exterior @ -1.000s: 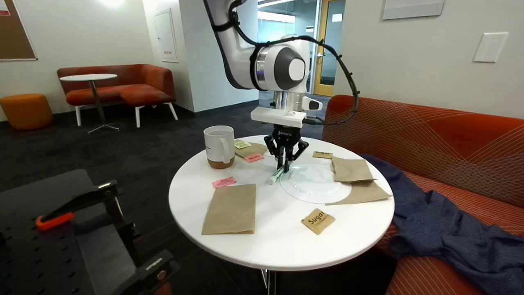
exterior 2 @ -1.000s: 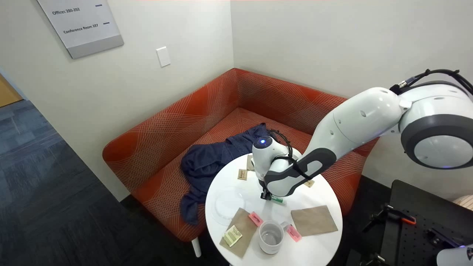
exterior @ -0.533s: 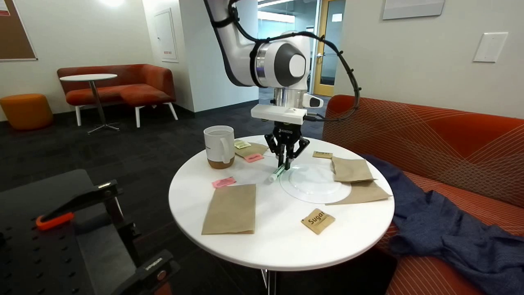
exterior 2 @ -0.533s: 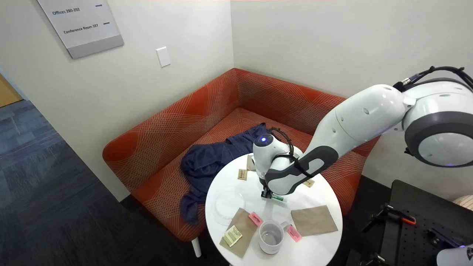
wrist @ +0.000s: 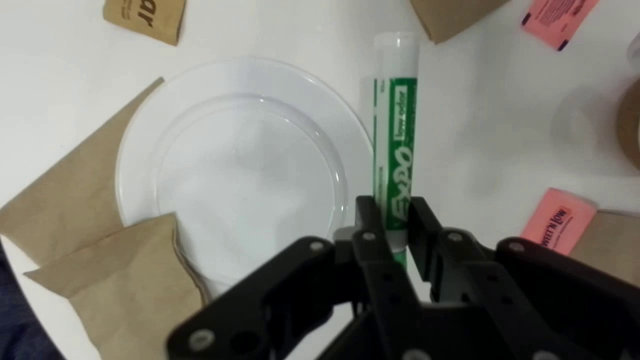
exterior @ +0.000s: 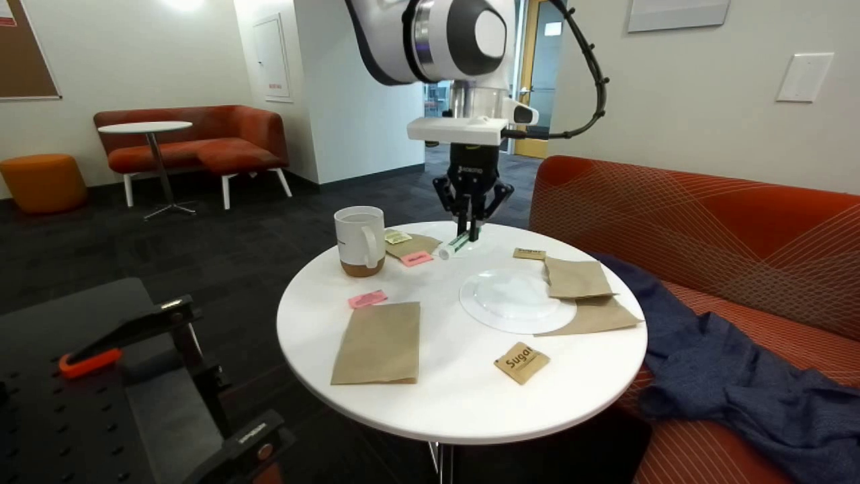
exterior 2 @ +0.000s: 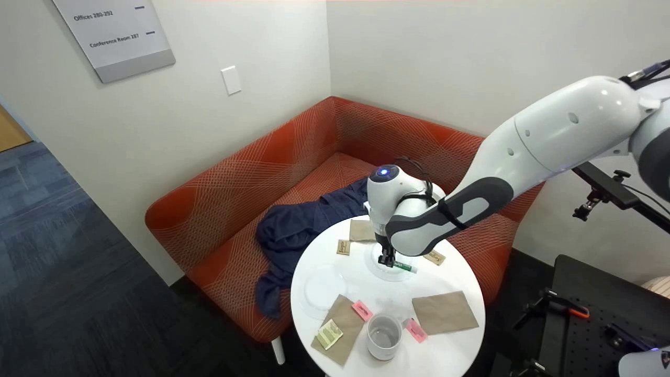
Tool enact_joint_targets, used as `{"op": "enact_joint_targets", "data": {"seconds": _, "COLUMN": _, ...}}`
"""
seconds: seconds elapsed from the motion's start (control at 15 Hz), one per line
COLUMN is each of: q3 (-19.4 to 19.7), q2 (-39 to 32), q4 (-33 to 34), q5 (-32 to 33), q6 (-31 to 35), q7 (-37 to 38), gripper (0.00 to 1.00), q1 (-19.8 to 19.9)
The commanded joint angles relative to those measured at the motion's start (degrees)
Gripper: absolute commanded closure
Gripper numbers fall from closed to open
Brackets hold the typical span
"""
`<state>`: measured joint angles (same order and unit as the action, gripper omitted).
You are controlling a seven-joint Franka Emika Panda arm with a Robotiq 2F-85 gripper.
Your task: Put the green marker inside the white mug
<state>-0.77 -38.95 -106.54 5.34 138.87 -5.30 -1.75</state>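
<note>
Fingers (wrist: 369, 220) of the gripper (wrist: 393, 212) are pinched on the green marker (wrist: 395, 135), one each side, nearly together; its white end juts past the tips. Marker is held above the table (exterior: 463, 410) — in wrist view it shows just right of the plate (wrist: 250, 77). In an exterior view the white mug (exterior: 353, 245) stands upright at left, close to the table's far-left edge, marker outside it. Gripper and mug apart — pink packet (exterior: 416, 258) between, overlapping brown paper (exterior: 424, 243); bare tabletop along the near edge.
</note>
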Motion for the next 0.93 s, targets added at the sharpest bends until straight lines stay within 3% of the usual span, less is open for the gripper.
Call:
{"op": "enact_joint_targets", "data": {"seconds": 0.0, "q3": -0.75, "q2": 9.58, "q4": -6.43, "q5": -0.45, "q6": -5.20, "q7": -0.34, "gripper": 0.95, "q1": 0.20}}
{"op": "enact_joint_targets", "data": {"seconds": 0.47, "q3": -1.83, "q2": 22.41, "q4": -12.98, "q5": -0.07, "q6": -13.15, "q7": 0.25, "gripper": 0.95, "q1": -0.92}}
{"op": "enact_joint_targets", "data": {"seconds": 0.53, "q3": -1.57, "q2": 17.51, "q4": -9.02, "q5": -0.01, "q6": -11.80, "q7": 0.00, "gripper": 0.95, "q1": -0.57}}
{"op": "enact_joint_targets", "data": {"seconds": 0.6, "q3": -1.67, "q2": 18.57, "q4": -9.54, "q5": -0.01, "q6": -11.94, "q7": 0.00, "gripper": 0.81, "q1": -0.66}}
{"op": "enact_joint_targets", "data": {"seconds": 0.87, "q3": -1.61, "q2": 17.69, "q4": -9.49, "q5": 0.00, "q6": -11.86, "q7": 0.01, "gripper": 0.81, "q1": -0.63}}
